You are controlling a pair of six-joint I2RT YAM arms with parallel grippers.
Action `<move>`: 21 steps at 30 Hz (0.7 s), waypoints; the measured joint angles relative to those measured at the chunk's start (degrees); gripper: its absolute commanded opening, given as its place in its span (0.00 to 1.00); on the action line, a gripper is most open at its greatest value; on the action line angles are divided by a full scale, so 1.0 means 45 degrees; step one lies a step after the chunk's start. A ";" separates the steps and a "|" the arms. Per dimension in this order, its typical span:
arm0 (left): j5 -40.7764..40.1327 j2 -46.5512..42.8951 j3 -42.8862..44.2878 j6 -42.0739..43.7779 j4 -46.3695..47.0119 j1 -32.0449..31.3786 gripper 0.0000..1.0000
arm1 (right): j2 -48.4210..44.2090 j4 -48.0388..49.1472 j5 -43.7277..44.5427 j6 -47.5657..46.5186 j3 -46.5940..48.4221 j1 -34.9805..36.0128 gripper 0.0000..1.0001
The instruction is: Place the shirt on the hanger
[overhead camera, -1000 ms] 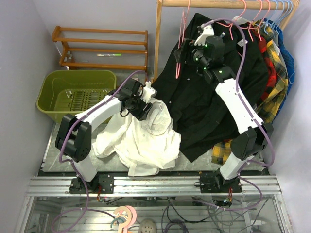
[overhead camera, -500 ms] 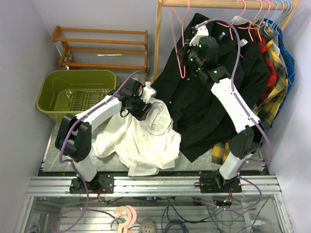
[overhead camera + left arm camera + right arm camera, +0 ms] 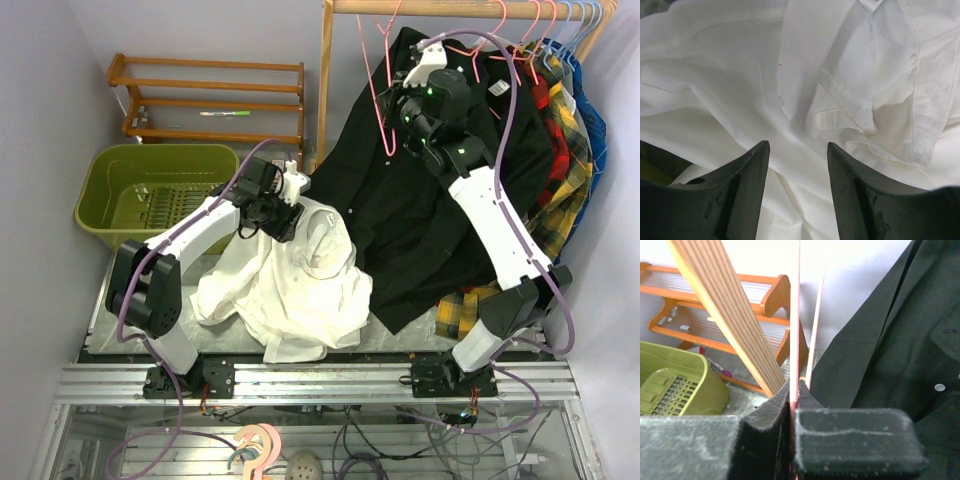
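right gripper (image 3: pixel 792 401): jaws pressed together on a wire of the pink hanger (image 3: pixel 795 310). only the right wrist view shows this pinch. the top view shows what it cannot: the hanger hangs up by the wooden rail (image 3: pixel 430 8), in front of the black shirt (image 3: pixel 400 220).

left gripper (image 3: pixel 798 150): fingers parted, nothing between them, poised just above the white shirt (image 3: pixel 740 75). the left wrist view shows a cuff and seams. the top view shows the shirt heaped on the table (image 3: pixel 100 300) between the arms, collar end toward the gripper.

green basket (image 3: pixel 100 200): left of the shirt, slotted floor showing.

wooden rack (image 3: pixel 210 68): behind the basket, a pen (image 3: pixel 225 114) on a shelf.

the rail, right end: yellow plaid shirt (image 3: pixel 570 190), light blue hangers (image 3: pixel 590 15).
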 measured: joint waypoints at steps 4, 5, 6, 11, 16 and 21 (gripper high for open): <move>0.0272 0.0219 0.0005 -0.0243 0.0136 0.0126 0.60 | -0.0534 -0.0005 0.0000 -0.0058 -0.0015 0.0010 0.00; 0.0311 0.0330 0.0019 -0.0291 0.0151 0.0126 0.60 | -0.0782 0.0029 0.0010 -0.0053 -0.0107 0.0010 0.00; 0.0359 0.0466 0.0049 -0.0325 0.0151 0.0126 0.59 | -0.1005 0.0049 0.0019 -0.0053 -0.0209 0.0010 0.00; 0.1146 0.1341 0.0680 -0.0330 0.0049 0.0068 0.50 | -0.2302 -0.0155 0.0029 0.0044 -0.0787 0.0010 0.00; 0.1394 0.1676 0.1030 -0.0228 -0.0010 -0.0457 0.41 | -0.3895 0.0321 -0.0194 0.0495 -0.3240 0.0073 0.00; 0.1438 0.1787 0.1137 -0.0180 -0.0058 -0.0782 0.28 | -0.6858 0.0520 -0.0481 0.1005 -0.7232 0.0704 0.00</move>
